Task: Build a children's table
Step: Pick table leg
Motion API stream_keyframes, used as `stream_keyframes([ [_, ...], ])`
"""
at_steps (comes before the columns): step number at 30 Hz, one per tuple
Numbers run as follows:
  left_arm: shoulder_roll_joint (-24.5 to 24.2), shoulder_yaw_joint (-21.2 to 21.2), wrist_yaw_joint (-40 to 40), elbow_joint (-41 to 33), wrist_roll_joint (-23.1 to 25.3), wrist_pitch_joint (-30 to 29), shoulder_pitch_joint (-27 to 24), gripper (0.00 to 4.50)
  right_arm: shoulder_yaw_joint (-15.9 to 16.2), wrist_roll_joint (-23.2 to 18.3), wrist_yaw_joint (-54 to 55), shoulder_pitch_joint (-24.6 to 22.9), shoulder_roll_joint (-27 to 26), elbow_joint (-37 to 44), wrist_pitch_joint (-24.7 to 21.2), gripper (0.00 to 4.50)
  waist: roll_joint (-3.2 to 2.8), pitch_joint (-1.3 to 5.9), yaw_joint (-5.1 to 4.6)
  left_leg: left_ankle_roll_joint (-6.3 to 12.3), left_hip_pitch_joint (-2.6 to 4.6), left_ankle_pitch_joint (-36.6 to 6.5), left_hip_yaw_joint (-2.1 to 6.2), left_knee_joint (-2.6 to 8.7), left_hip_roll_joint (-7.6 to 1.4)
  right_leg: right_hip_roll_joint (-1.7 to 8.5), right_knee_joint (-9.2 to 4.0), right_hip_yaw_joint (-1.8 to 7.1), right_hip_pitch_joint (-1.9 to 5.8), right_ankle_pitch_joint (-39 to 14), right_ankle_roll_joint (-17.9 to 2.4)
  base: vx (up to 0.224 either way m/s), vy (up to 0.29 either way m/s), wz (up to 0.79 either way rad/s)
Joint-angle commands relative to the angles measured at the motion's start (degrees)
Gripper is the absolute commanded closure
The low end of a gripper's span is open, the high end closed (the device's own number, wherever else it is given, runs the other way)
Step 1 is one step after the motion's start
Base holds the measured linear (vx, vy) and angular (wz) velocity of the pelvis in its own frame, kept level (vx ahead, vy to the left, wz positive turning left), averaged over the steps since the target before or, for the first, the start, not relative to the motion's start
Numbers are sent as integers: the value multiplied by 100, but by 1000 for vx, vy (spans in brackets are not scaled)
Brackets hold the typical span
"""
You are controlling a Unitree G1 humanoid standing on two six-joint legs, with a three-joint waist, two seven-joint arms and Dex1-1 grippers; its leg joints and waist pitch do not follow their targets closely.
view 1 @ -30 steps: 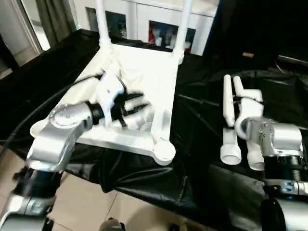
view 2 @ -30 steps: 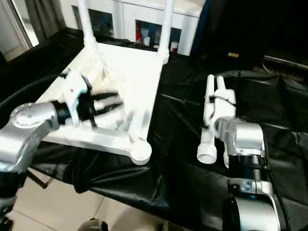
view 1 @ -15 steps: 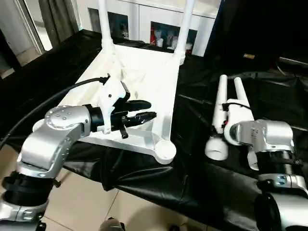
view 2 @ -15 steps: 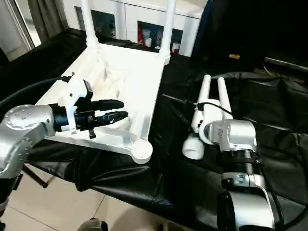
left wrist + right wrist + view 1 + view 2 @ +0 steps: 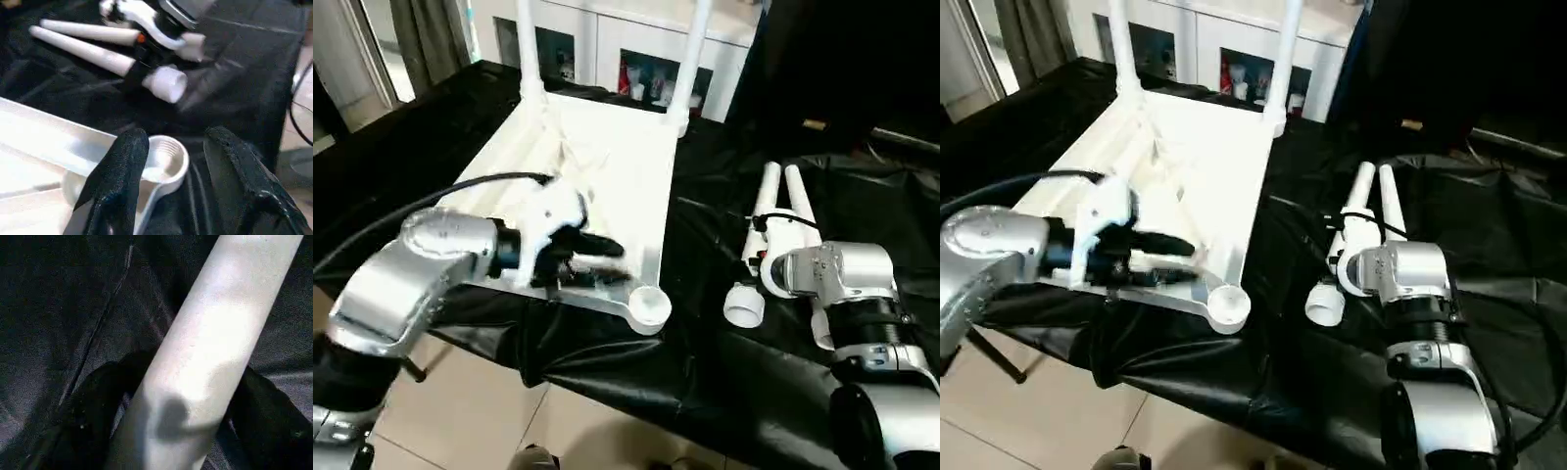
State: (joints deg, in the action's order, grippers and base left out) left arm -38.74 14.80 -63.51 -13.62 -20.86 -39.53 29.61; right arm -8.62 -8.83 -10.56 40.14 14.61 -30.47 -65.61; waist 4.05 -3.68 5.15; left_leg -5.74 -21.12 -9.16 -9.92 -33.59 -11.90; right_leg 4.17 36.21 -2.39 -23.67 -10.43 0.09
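Note:
The children's table top [image 5: 607,157] lies upside down on black cloth, with two legs [image 5: 527,49] [image 5: 695,49] standing upright in its far corner sockets. The near right socket [image 5: 649,305] holds nothing. My left gripper [image 5: 612,264] hovers over the near rim, open, its fingers [image 5: 122,166] pointing at that socket [image 5: 164,159]. To the right lie two loose legs. My right gripper [image 5: 186,396] is shut on the left one [image 5: 766,191], whose threaded end [image 5: 741,304] points toward me. The other loose leg [image 5: 800,191] lies beside it.
A white cabinet with glass doors [image 5: 636,59] stands behind the table. The black cloth [image 5: 705,372] hangs over the front edge above a tiled floor [image 5: 470,431]. A black cable [image 5: 411,211] runs along my left arm.
The right gripper's jaws have narrowed around the leg, and its threaded end has swung left, nearer the table top. The left gripper has widened a little and moved toward the near rim. The camera shifted.

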Motion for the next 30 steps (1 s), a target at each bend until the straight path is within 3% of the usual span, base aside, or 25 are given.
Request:
stream_keyframes([
  [1, -72, 164, -116, 94, 166, 69, 137, 193, -46, 20, 4, -3, 43, -124, 6, 150, -85, 406, 5, -540, 81, -1181, -40, 376, -21, 249, -410, 197, 261, -1339, -648, 0, 0, 0],
  [2, -56, 208, -129, 182, 168, 114, 170, 191, -58, 13, 28, -23, 36, -93, -6, 159, -145, 406, 7, -564, 88, -1200, -31, 379, -22, 248, -403, 198, 257, -1332, -654, 0, 0, 0],
  [3, -49, 226, -134, 214, 165, 123, 180, 187, -61, 13, 35, -37, 39, -82, -7, 168, -125, 408, -7, -580, 97, -1260, -37, 375, -19, 237, -419, 196, 252, -1313, -670, 0, 0, 0],
  [4, -38, 249, -144, 264, 162, 136, 192, 178, -64, 14, 44, -59, 45, -71, -1, 174, -163, 417, 3, -594, 98, -1260, -29, 374, -19, 241, -402, 196, 263, -1268, -695, 0, 0, 0],
  [5, -20, 265, -142, 316, 167, 144, 206, 165, -95, 10, 71, -89, 45, -37, -9, 182, -154, 413, -6, -599, 97, -1285, -34, 374, -17, 230, -411, 195, 257, -1233, -720, 0, 0, 0],
  [8, 61, 272, -139, 531, 183, 139, 287, 143, -255, -48, 163, -225, 44, 190, -87, 208, -236, 425, 4, -617, 113, -1341, -18, 370, -10, 223, -400, 188, 272, -1097, -788, 0, 0, 0],
  [14, 147, 284, -153, 757, 230, 196, 360, 99, -562, -135, 311, -237, 34, 285, -24, 245, -198, 429, 2, -573, 99, -1325, -19, 369, -8, 234, -412, 184, 289, -1179, -825, 0, 0, 0],
  [15, 190, 286, -137, 836, 227, 192, 396, 89, -712, -192, 372, -223, 5, 315, 32, 248, -140, 432, 0, -554, 95, -1281, -22, 372, -13, 237, -416, 181, 297, -1181, -819, 0, 0, 0],
  [18, 297, 229, -111, 997, 161, 193, 481, 65, -915, -288, 430, -189, -43, 345, 335, 257, -151, 434, 16, -533, 94, -1234, -23, 369, -16, 249, -405, 180, 290, -1195, -810, 0, 0, 0],
  [20, 482, 108, 54, 1257, 169, 263, 631, 45, -1236, -546, 354, -147, -159, 453, 847, 260, -154, 447, 25, -509, 88, -1174, -22, 357, -18, 259, -394, 178, 298, -1104, -831, 0, 0, 0],
  [22, 849, -129, 451, 1653, 169, 378, 866, 25, -1626, -1012, -39, -157, -353, 673, 1777, 261, -144, 449, 27, -463, 85, -1206, -28, 349, -20, 269, -401, 177, 299, -1118, -839, 0, 0, 0],
  [23, 957, -198, 581, 1757, 170, 421, 929, 21, -1677, -1103, -163, -170, -383, 733, 1963, 261, -142, 445, 15, -401, 65, -1242, -46, 348, -22, 271, -415, 184, 302, -1073, -857, 0, 0, 0],
  [24, 1457, -555, 1217, 2151, 81, 428, 1199, 18, -1814, -1379, -546, -184, -434, 929, 2123, 262, -146, 460, 21, -348, 61, -1221, -49, 332, -22, 258, -402, 178, 333, -955, -928, 0, 0, 0],
  [25, 1615, -672, 1422, 2261, 39, 411, 1284, 12, -1861, -1469, -645, -176, -443, 977, 2072, 262, -149, 477, 54, -272, 79, -1098, -32, 323, -34, 264, -385, 171, 336, -739, -985, 0, 0, 0],
  [26, 1685, -727, 1504, 2296, 2, 362, 1324, 12, -1896, -1550, -724, -178, -456, 1017, 2014, 262, -134, 472, 47, -235, 51, -1003, -25, 329, -31, 265, -371, 167, 354, -640, -1024, 0, 0, 0],
  [27, 2047, -1009, 1936, 2481, -181, 140, 1532, 0, -2059, -1983, -1174, -201, -526, 1250, 1736, 262, -120, 460, 49, -189, 36, -958, -34, 334, -18, 243, -372, 163, 365, -560, -1062, 0, 0, 0],
  [29, 2388, -1283, 2317, 2732, -378, -43, 1767, 0, -2139, -2448, -1688, -303, -597, 1581, 1513, 262, -113, 483, 86, -60, 40, -860, -28, 309, -22, 265, -358, 158, 380, -389, -1151, 0, 0, 0],
  [30, 2523, -1396, 2457, 2861, -463, -105, 1873, 0, -2154, -2643, -1899, -361, -626, 1734, 1434, 262, -63, 481, 116, 36, 24, -812, -42, 302, -11, 263, -355, 155, 403, -353, -1201, 0, 0, 0],
])
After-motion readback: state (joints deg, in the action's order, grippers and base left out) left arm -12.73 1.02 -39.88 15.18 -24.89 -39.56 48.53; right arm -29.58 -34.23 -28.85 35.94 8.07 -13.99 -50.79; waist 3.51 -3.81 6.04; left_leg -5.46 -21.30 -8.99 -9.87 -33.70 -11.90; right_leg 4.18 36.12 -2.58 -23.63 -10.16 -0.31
